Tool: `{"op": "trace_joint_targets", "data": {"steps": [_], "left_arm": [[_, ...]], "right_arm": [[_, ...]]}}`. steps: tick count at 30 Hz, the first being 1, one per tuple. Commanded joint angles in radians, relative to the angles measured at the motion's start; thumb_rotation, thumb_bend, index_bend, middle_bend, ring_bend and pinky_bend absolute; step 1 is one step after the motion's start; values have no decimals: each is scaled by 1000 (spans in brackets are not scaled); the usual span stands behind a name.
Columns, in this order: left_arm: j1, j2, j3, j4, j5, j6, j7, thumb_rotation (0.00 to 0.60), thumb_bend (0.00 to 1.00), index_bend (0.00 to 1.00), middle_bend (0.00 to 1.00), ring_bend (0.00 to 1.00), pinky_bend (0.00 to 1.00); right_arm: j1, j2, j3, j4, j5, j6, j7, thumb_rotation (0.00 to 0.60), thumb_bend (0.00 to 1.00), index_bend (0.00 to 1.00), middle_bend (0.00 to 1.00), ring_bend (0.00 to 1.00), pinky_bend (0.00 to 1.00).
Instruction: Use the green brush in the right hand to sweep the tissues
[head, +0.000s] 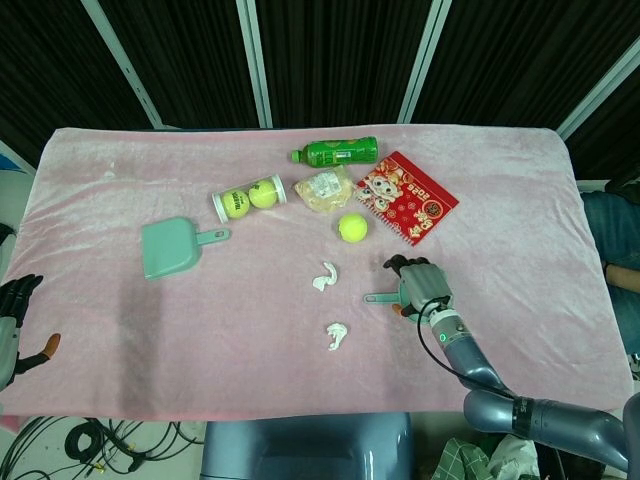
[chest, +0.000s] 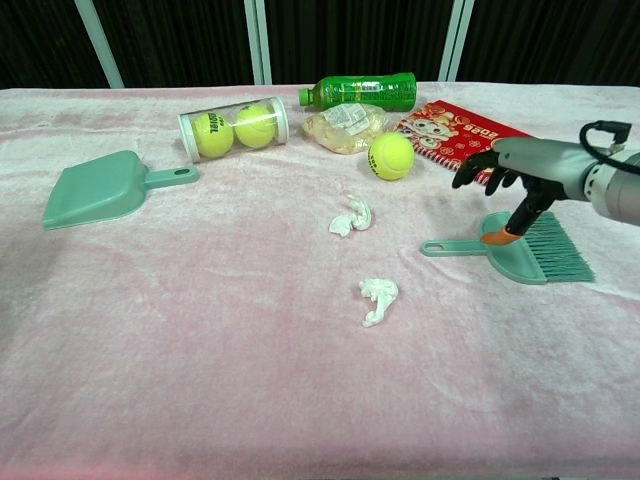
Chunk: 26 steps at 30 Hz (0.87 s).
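Note:
The green brush (chest: 523, 256) lies flat on the pink cloth, handle (chest: 452, 247) pointing left and bristles to the right. My right hand (chest: 512, 167) hovers just above it with the fingers raised and spread; only the orange thumb tip (chest: 496, 237) reaches down to the brush body. From the head view the right hand (head: 421, 286) covers most of the brush (head: 378, 298). Two crumpled white tissues lie left of the brush: one (chest: 351, 216) farther back, one (chest: 378, 298) nearer. My left hand (head: 16, 322) hovers at the table's left edge, holding nothing.
A green dustpan (chest: 98, 187) lies at the left. At the back are a tube of tennis balls (chest: 232, 127), a green bottle (chest: 362, 91), a plastic bag (chest: 343, 127), a loose tennis ball (chest: 391, 156) and a red notebook (chest: 470, 129).

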Motion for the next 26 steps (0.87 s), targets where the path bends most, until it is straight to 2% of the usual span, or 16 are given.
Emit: {"op": "trace_joint_targets", "data": {"steps": [1,6,12,20,26], "left_arm": [[1,-3,-1,2,4,5,-1,600,305,99,75,53,10],[2,-8,-1,9,14,16,4,600,305,98,76,53,10],[4,-13,-2,14,20,26,14,600,305,98,76,53,10],[7,-16,-1,15,24,34,24,600,306,98,77,52,10],[8,-16,1,18,29,36,30,600,306,98,76,52,10]], "right_arm": [[-114,135,-1,-109,-179,147,130,600,163,242,159,233,180],[-249,209,-78,-94,-440,325,266,600,163,242,160,233,179],[-393,195,-171,-14,-637,540,342,600,163,242,166,233,179],[-515,127,-222,86,-752,709,357,600,163,241,166,226,179],[-538,112,-218,108,-783,730,311,600,162,240,165,210,177]]}}
